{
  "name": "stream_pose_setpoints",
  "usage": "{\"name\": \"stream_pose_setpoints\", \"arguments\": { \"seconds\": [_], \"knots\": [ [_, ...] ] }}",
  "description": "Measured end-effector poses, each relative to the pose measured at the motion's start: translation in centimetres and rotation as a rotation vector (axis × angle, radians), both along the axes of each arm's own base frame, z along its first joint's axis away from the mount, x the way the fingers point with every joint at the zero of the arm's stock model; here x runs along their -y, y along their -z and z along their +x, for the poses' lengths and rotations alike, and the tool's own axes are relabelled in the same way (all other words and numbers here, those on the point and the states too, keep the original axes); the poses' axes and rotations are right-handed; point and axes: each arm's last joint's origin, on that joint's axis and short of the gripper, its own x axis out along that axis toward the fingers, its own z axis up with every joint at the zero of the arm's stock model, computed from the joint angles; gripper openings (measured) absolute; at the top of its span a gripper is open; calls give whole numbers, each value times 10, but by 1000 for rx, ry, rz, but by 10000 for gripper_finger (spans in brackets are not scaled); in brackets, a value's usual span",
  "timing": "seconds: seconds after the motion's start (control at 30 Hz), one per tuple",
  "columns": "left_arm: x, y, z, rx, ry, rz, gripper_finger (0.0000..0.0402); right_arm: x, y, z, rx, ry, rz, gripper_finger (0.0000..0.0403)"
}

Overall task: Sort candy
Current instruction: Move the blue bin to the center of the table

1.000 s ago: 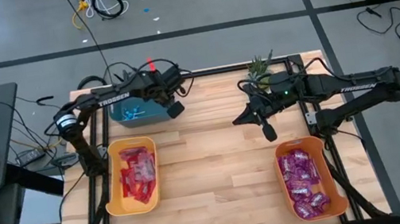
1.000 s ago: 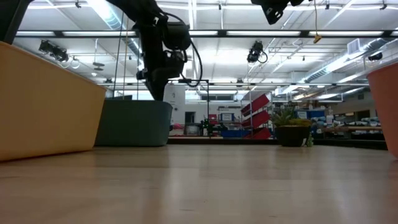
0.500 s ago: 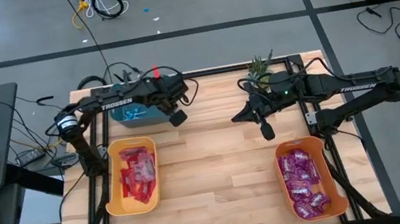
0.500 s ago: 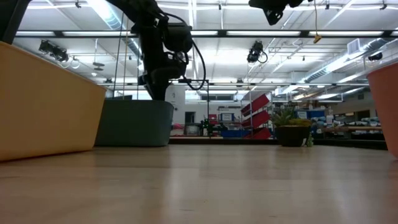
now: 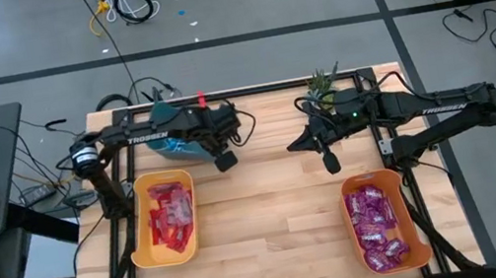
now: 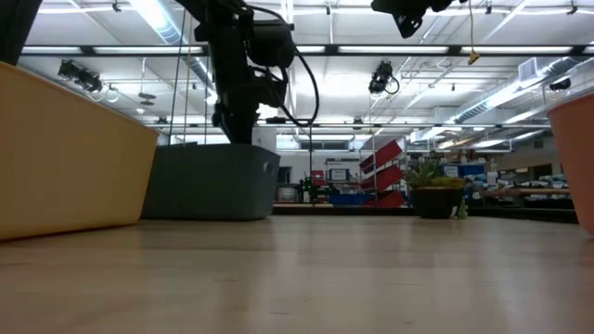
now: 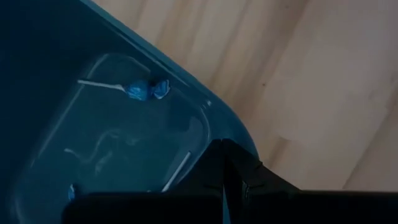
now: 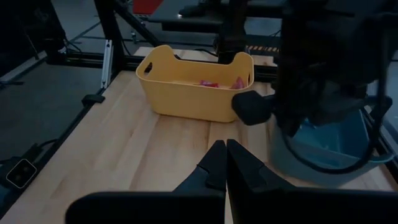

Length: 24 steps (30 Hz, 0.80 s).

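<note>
We are using the closed left tool [image 5: 225,161] to move the teal bin [image 5: 172,143] by its rim; its lollipops [image 7: 144,89] probably lie bin-inward.

teal bin [image 5: 169,143] half hidden (under left arm)

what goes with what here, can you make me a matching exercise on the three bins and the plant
Things:
1. yellow bin
2. orange bin
3. teal bin
4. potted plant

Descriptions:
A. holds purple packets
B. stands at the far edge of the table, next to the right arm
C. holds red packets
D. holds blue lollipops on white sticks, under the left gripper

Pairs: 1-C, 2-A, 3-D, 4-B
</note>
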Motion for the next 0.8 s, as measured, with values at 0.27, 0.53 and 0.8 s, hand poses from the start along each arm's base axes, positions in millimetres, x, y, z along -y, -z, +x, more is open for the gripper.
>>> {"name": "stream_pose_setpoints", "arguments": {
  "seconds": [0.27,0.53,0.8],
  "knots": [
    [24,0,6,3,77,-33,0,0,0,0,-1,0,0,0],
    [45,1,8,-22,137,-38,0,0,0,0,-1,0,0,0],
    [60,0,10,-22,185,-33,0,0,0,0,-1,0,1,0]
  ]
}}
